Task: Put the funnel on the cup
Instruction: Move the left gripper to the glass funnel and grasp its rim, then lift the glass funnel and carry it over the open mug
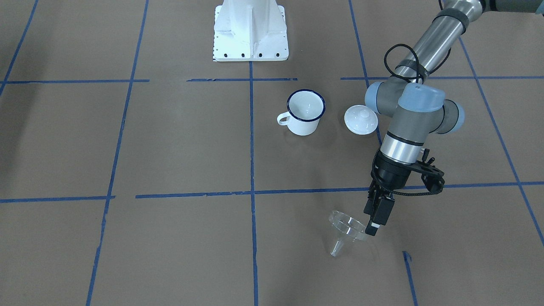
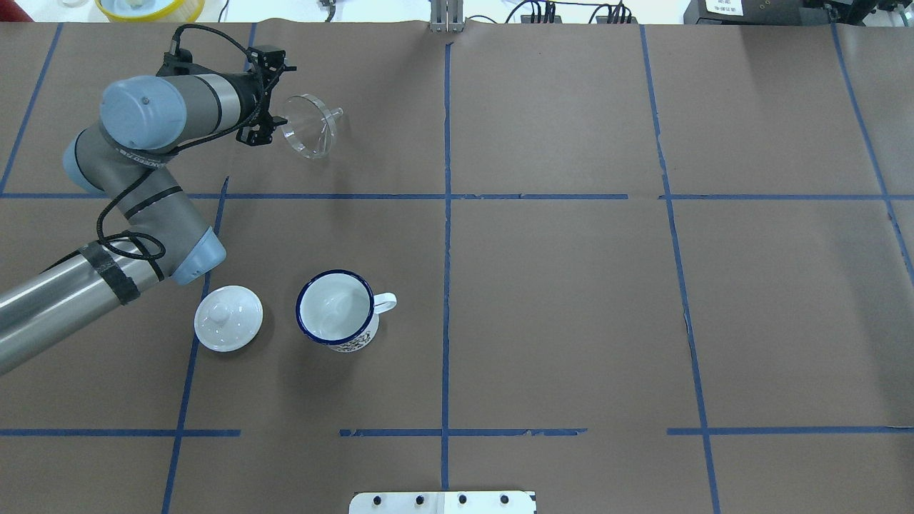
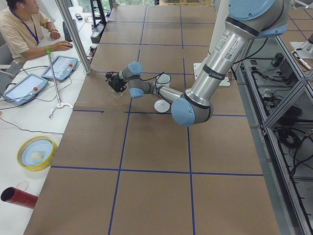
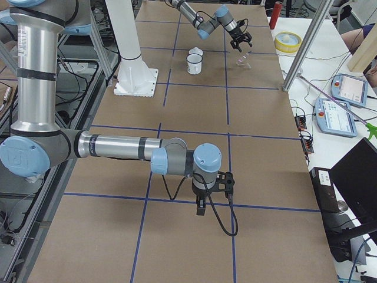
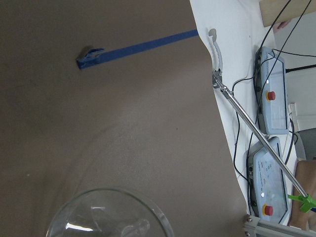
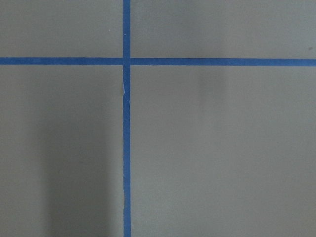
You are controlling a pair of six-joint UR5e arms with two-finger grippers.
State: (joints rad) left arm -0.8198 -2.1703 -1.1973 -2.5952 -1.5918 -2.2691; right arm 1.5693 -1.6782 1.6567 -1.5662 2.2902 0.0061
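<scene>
Funnel: one, clear plastic, with a wide round cone and a short narrow spout. It is hard to see against the brown paper except for glints on its rim. It lies tilted, spout slanting down and away from the left gripper, which is open near the rim's edge. Whether the spout tip touches the paper I cannot tell. The left wrist view shows the cone's mouth and spout at the bottom of the frame. The funnel's position is the far side of the table from the robot's base, on the robot's left half, well apart from the cup. Cup: one white enamel mug with a dark blue rim, upright with its mouth open, loop handle toward the centre tape line. Lid: one, white, domed, with a knob, lying just beside the cup on the side away from the handle, not touching it. The left arm's elbow hangs close by the lid. One blue tape line crosses the paper between funnel and cup. Right gripper: over the paper at the robot's right end of the table, far from everything. It is seen only from the side, so I cannot tell its grip state.
</scene>
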